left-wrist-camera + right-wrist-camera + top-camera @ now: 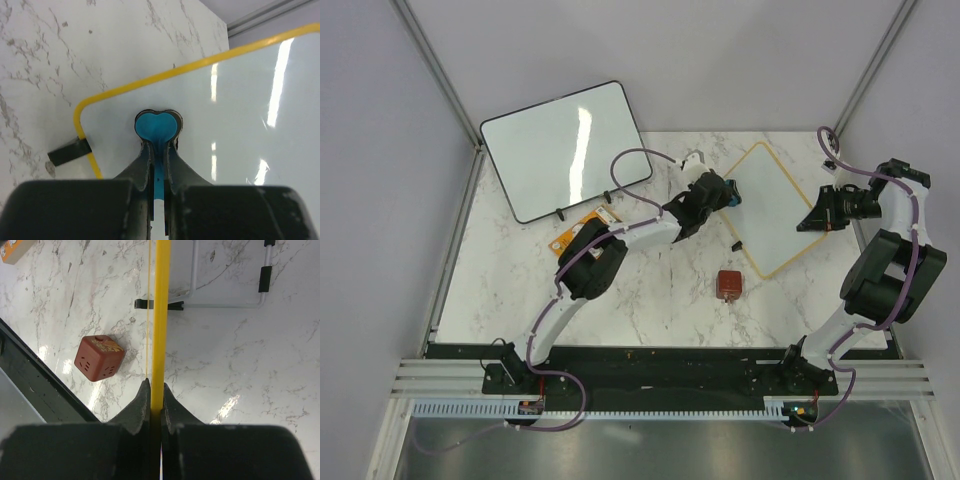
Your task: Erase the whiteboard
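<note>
The small whiteboard with the yellow frame lies at the table's back right. Its face shows white, and I see no red writing on it in any view. My left gripper is shut on a blue eraser and presses it against the board's face near a rounded corner, beside a black clip foot. My right gripper is shut on the board's right edge. In the right wrist view the yellow frame runs straight out from between my closed jaws.
A larger black-framed blank whiteboard leans at the back left. A red-brown cube sits in front of the small board, also in the right wrist view. An orange box lies under the left arm. A wire stand lies beyond the frame.
</note>
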`<state>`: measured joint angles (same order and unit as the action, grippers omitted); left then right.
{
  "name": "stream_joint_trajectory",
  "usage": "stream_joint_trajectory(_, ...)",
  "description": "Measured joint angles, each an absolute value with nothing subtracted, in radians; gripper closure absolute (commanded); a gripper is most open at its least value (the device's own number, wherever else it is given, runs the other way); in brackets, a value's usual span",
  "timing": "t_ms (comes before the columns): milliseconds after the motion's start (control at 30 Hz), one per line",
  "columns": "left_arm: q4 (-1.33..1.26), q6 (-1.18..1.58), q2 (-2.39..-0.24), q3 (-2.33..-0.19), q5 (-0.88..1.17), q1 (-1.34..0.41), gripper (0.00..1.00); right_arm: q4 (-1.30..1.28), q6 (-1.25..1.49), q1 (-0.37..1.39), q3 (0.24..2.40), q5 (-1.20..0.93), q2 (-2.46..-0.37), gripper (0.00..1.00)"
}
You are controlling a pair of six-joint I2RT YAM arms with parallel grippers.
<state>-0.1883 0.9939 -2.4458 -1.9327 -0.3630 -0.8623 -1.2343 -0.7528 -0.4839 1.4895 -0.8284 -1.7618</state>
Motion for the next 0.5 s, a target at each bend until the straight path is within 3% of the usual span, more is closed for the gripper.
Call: stream_joint_trajectory(500, -0.181, 1.002, -2.331, -1.733, -0.468, -1.04, 0.98, -1.262, -0.785, -0.486, 1.504, -0.814, -1.762, 1.0)
